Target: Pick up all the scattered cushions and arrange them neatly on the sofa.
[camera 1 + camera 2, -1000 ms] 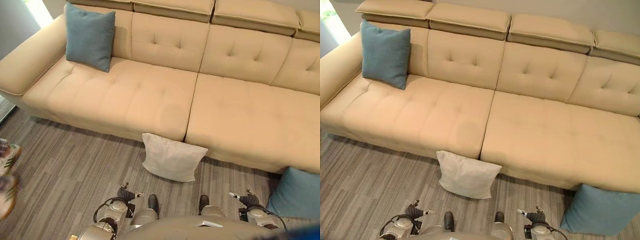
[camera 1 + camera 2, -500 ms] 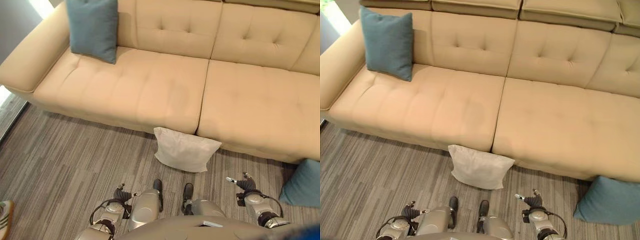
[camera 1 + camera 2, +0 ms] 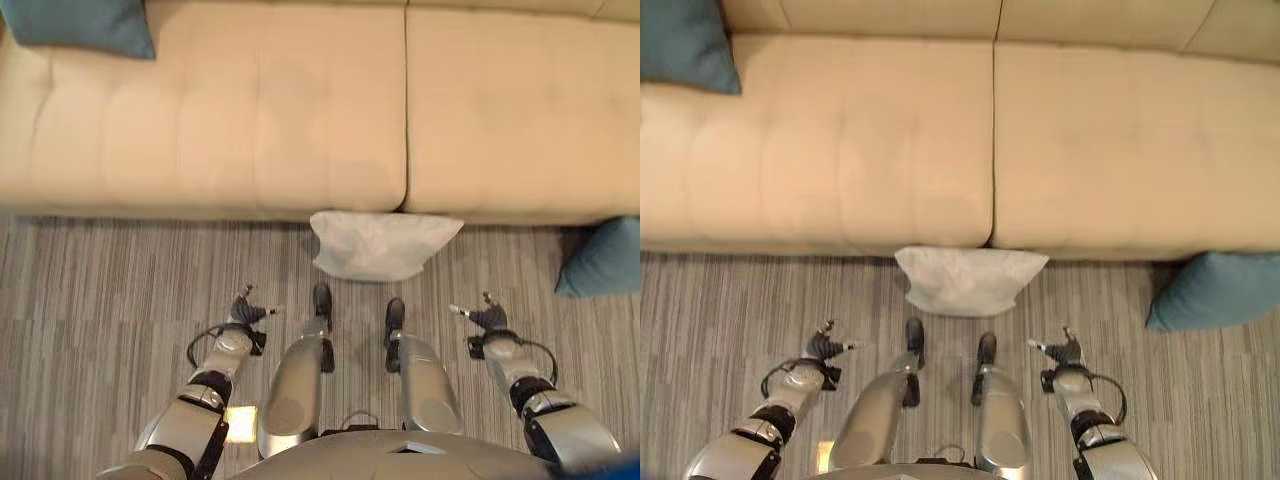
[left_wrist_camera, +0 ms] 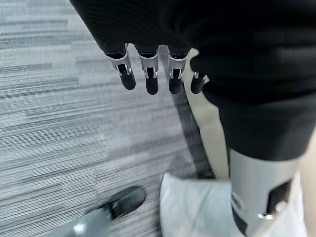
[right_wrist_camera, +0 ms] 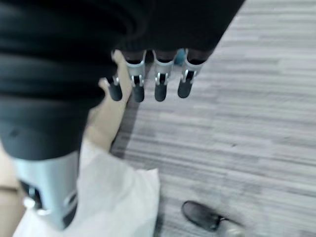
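Bare striped floor (image 3: 110, 290) lies open either side of the white cushion (image 3: 383, 243) against the sofa (image 3: 250, 110).

Cushions on & off sofa
1 cushion (image 3: 385, 245) on floor (image 3: 100, 290) against sofa (image 3: 250, 110) front; another (image 3: 1215, 290) right on floor; 3rd (image 3: 80, 25) far left on seat.

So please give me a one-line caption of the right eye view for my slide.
White cushion on the floor against the beige sofa, teal cushion on the floor to its right, both hands, left and right, open and empty.

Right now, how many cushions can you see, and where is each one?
3. A white cushion on the floor against the sofa front; a teal cushion on the floor to the right; another teal cushion on the sofa's left end. Others may lie outside the views.
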{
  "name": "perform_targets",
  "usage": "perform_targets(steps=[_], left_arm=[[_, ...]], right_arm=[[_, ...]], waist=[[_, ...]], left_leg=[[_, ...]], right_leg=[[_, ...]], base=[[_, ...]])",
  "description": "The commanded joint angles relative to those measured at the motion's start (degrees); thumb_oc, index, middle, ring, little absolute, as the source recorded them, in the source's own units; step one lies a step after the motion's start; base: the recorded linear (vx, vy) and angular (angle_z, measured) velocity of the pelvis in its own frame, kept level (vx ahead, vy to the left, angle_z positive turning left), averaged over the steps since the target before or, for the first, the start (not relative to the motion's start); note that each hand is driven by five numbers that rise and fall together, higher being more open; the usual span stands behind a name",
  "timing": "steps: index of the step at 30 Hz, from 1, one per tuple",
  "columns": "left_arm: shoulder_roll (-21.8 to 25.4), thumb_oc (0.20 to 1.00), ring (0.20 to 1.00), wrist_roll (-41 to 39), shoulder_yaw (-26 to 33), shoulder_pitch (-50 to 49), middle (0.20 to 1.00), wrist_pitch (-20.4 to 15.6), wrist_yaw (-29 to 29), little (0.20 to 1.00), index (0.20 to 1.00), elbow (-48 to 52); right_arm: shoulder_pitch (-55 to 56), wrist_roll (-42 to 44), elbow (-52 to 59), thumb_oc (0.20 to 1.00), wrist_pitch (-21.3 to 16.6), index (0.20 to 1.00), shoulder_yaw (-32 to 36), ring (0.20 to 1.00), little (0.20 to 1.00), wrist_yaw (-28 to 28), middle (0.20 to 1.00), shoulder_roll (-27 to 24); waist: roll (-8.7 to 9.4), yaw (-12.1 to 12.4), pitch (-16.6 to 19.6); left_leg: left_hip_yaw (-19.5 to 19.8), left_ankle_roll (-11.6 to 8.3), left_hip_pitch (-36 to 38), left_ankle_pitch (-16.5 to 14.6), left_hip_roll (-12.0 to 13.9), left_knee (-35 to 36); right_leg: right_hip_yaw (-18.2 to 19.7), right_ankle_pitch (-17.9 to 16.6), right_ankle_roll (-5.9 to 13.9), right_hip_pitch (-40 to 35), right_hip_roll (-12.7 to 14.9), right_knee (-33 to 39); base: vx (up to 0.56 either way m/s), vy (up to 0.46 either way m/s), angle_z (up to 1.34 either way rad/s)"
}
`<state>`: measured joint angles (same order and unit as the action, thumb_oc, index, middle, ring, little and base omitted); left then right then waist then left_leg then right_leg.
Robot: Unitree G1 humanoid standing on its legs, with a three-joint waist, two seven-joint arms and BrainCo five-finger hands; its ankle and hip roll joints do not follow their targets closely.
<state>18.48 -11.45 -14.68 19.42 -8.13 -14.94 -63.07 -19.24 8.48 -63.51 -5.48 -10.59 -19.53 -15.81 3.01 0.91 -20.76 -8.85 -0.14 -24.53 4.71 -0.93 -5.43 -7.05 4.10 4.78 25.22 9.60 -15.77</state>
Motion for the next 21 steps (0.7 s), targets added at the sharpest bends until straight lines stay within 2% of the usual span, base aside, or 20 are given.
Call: perform_targets(steps=[1, 3, 4, 6, 12, 13, 21], left_arm=[[-1.9, 1.000, 1.000, -4.0, 0.0, -2.2, 1.000, -2.9, -3.9, 1.000, 1.000, 1.4], [-1.7, 1.000, 1.000, -5.2, -0.1, -0.2, 1.000, -3.3, -5.0, 1.000, 1.000, 2.8], [-1.6, 1.000, 1.000, -6.3, -0.4, 2.1, 1.000, -3.8, -6.3, 1.000, 1.000, 4.0], [-2.0, 1.000, 1.000, -7.1, -1.7, 7.2, 1.000, -4.4, -8.9, 1.000, 1.000, 5.9], [-2.2, 1.000, 1.000, -5.2, -4.1, 19.8, 1.000, -4.7, -16.4, 1.000, 1.000, 8.8], [-2.4, 1.000, 1.000, -5.2, -4.8, 22.6, 1.000, -4.5, -17.4, 1.000, 1.000, 8.7], [-1.4, 1.000, 1.000, -7.1, -6.5, 29.9, 1.000, -4.2, -16.8, 1.000, 1.000, 9.1]], right_arm=[[2.3, 3.7, 2.5, 1.000, -1.7, 1.000, -0.8, 1.000, 1.000, -4.7, 1.000, -1.7], [0.9, 4.3, 4.1, 1.000, -2.2, 1.000, -0.6, 1.000, 1.000, -6.3, 1.000, -1.5], [-0.8, 4.7, 5.4, 1.000, -2.9, 1.000, -0.8, 1.000, 1.000, -8.2, 1.000, -1.4], [-5.1, 6.1, 8.6, 1.000, -4.5, 1.000, 0.4, 1.000, 1.000, -12.7, 1.000, -1.3], [-16.7, 6.4, 12.5, 1.000, -7.9, 1.000, 1.7, 1.000, 1.000, -24.2, 1.000, -0.3], [-19.3, 7.0, 12.2, 1.000, -8.3, 1.000, 1.5, 1.000, 1.000, -24.7, 1.000, -0.5], [-25.6, 10.2, 9.6, 1.000, -8.1, 1.000, -0.6, 1.000, 1.000, -22.2, 1.000, -2.0]], waist=[[0.77, -0.4, 4.5], [0.70, -0.7, 4.3], [0.40, -0.8, 3.9], [-0.10, -1.5, 3.9], [-1.73, -2.7, 3.3], [-1.66, -3.0, 4.0], [-1.08, -3.3, 5.1]], left_leg=[[3.0, -3.35, -5.3, -6.1, 2.7, -8.4], [3.1, -3.41, -9.1, -5.9, 2.9, -9.6], [3.5, -3.94, -11.9, -7.4, 3.6, -11.2], [4.1, -4.33, -19.7, -7.0, 4.1, -13.2], [6.1, -4.78, -35.1, -5.1, 4.4, -15.4], [6.7, -4.72, -39.3, -4.9, 4.1, -16.1], [7.8, -4.72, -47.6, -4.3, 3.8, -16.6]], right_leg=[[-3.4, -8.6, 3.73, 2.8, 2.3, 6.1], [-3.3, -9.0, 3.68, 6.5, 2.6, 5.1], [-3.0, -7.9, 4.05, 9.4, 2.5, 3.7], [-2.9, -8.3, 4.14, 16.8, 2.7, 2.1], [-2.3, -8.1, 4.27, 32.8, 3.6, -2.9], [-2.0, -8.1, 4.40, 37.3, 3.6, -4.3], [-1.4, -7.5, 4.78, 46.0, 3.6, -6.5]], base=[[-0.10, 0.000, 0.04], [-0.09, -0.025, 0.04], [-0.09, -0.045, 0.03], [-0.13, -0.023, -0.01], [-0.08, -0.005, 0.05], [-0.02, -0.008, 0.15], [0.04, -0.027, 0.09]])
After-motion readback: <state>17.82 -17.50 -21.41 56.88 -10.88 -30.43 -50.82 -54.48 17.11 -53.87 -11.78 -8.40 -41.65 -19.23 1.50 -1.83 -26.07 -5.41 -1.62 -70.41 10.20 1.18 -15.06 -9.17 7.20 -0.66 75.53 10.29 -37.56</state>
